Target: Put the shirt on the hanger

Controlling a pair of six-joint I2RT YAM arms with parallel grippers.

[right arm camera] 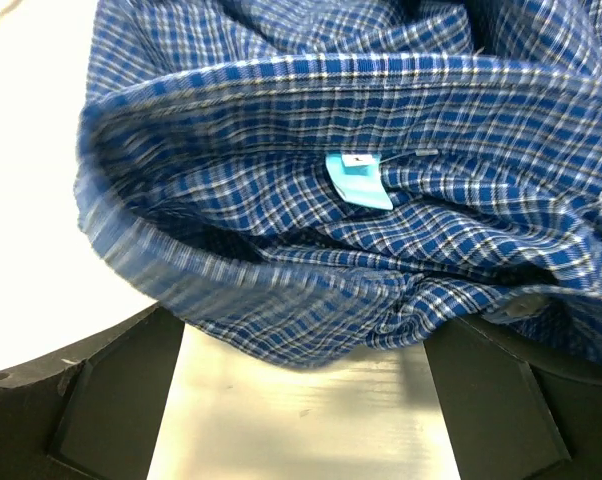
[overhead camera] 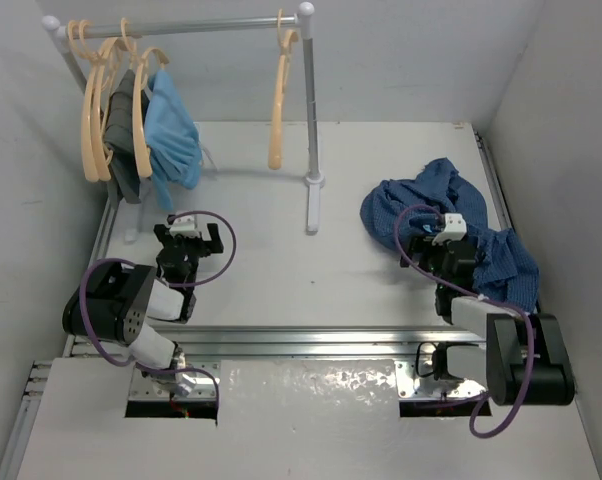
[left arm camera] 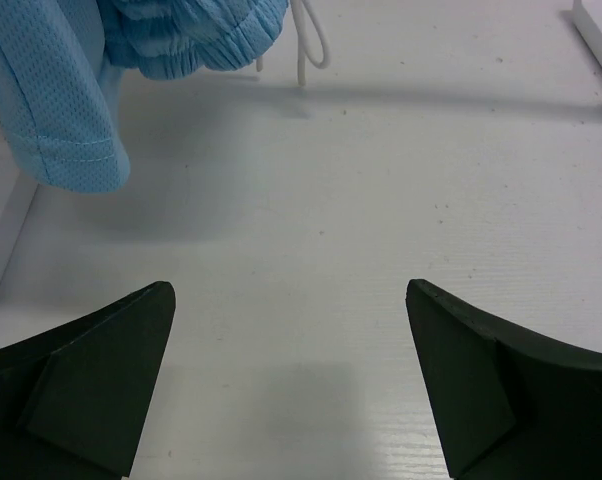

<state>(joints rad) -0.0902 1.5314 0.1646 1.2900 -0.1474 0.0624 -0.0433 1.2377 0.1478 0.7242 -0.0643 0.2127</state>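
1. Our right gripper point(right arm camera: 303, 335) has its fingers spread wide with nothing pinched between them; in the right wrist view the shirt point(overhead camera: 431, 195) bulges low over the gap, its collar band and a small turquoise label point(right arm camera: 359, 180) facing us; the cloth overlaps the right finger, but we see no fold clamped.
2. Our left gripper point(left arm camera: 289, 300) is likewise wide apart and holds nothing; it hovers over bare table point(overhead camera: 281, 270), with the hem of the light-blue garment point(overhead camera: 176, 135) hanging just ahead of it.
3. We find the shirt in a crumpled heap on the right side of the table, right at the right gripper; no part of it is lifted or spread out.
4. We take the hanger point(overhead camera: 279, 110) to be the lone one on the rail point(overhead camera: 191, 25), near the right post, well apart from the shirt; it is bare, and neither gripper is near it; the other hangers crowd the rail's left end with the light-blue garment and a dark grey garment point(overhead camera: 126, 120).
5. We judge the task barely begun: nothing is done that shows; ahead of us lie gripping the collar, raising the shirt, opening the shoulders and threading the hanger into them.
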